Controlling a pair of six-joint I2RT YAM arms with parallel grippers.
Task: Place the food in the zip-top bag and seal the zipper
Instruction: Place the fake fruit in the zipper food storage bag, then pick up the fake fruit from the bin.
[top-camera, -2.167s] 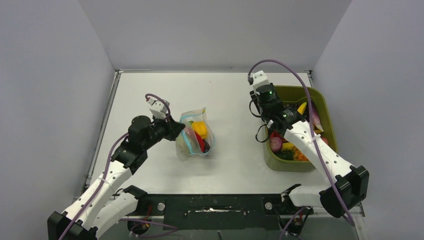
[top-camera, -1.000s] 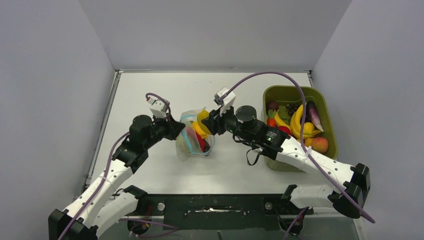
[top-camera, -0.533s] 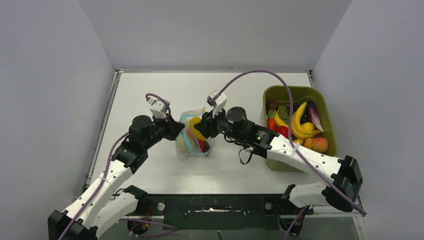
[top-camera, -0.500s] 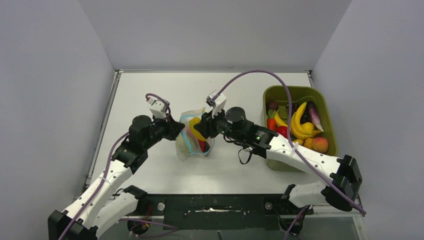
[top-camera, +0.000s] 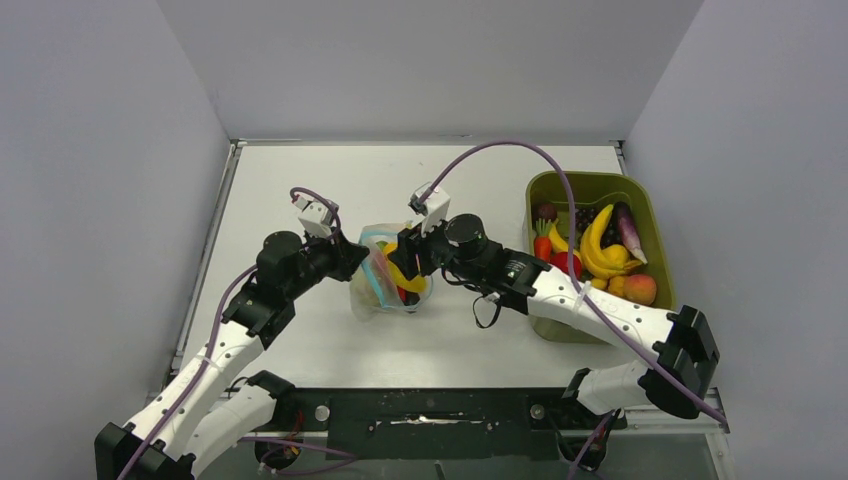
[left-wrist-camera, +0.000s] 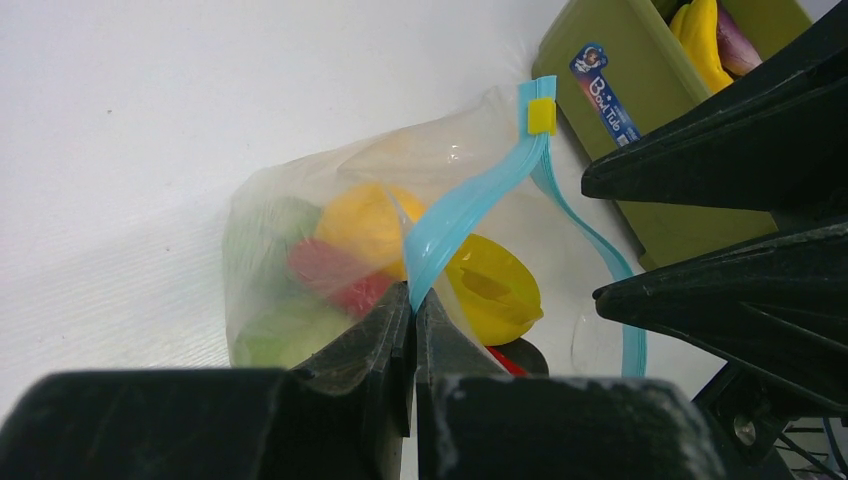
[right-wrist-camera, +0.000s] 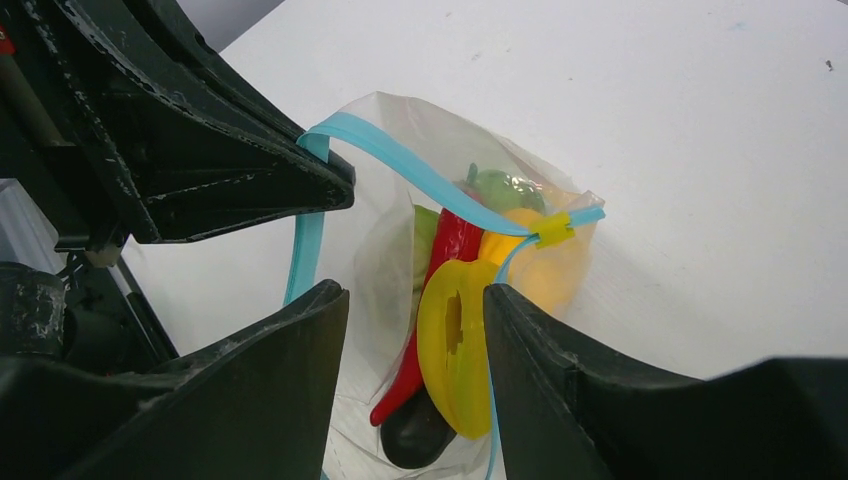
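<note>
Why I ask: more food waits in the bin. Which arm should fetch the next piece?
Right. The right end effector is open at the mouth of the bag, and the bin lies on that side. The left end effector is shut on the zipper, holding the bag open.

The clear crinkly plastic zip-top bag (top-camera: 368, 296) stands near the middle of the flat white table (top-camera: 300, 180). It is between the black left gripper (top-camera: 356, 262), at its left, and the black right gripper (top-camera: 410, 262), over its mouth. Small plastic toy fruits (right-wrist-camera: 455, 350) lie inside it. The olive-green plastic bin (top-camera: 560, 330), holding more plastic toy food (top-camera: 598, 245), stands well apart at the right.
</note>
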